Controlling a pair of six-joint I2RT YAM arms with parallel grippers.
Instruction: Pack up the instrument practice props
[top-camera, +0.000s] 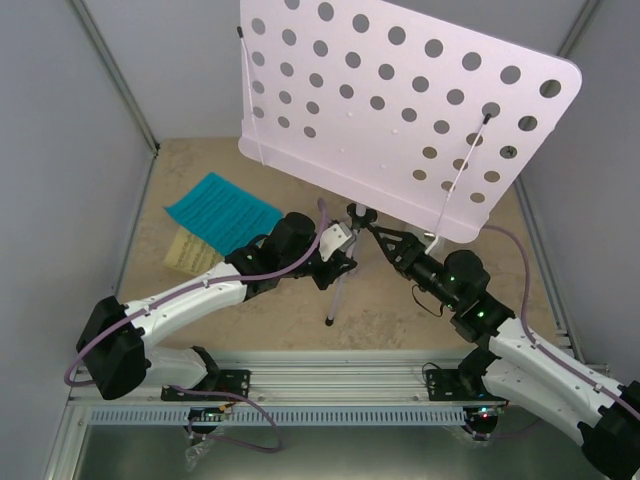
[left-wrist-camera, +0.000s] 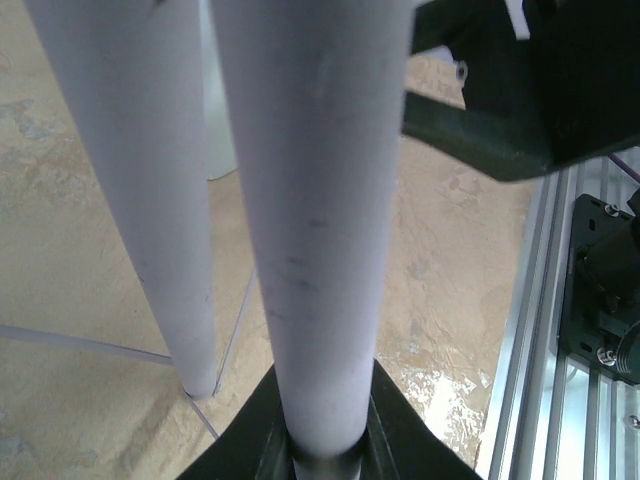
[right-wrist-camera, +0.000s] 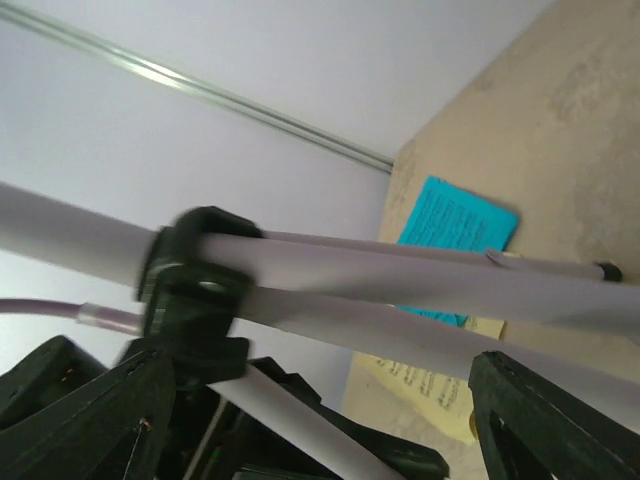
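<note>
barely started tbh; left gripper (top-camera: 342, 255) clamps the pole (left-wrist-camera: 320, 220) of the white perforated music stand (top-camera: 370, 165); right gripper (top-camera: 366, 220) hangs open-jawed; cyan paper sheet (top-camera: 222, 212) lies unpacked

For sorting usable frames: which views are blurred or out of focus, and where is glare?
Top external: sharp, evenly lit music stand. Left wrist: near stand tube soft, glare on the table by the rail. Right wrist: black collar blurred, cyan sheet clearer.

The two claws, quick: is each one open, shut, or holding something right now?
Left gripper: shut on a music stand tube.
Right gripper: open, jaws wide around the stand's tubes, not clamping.
</note>
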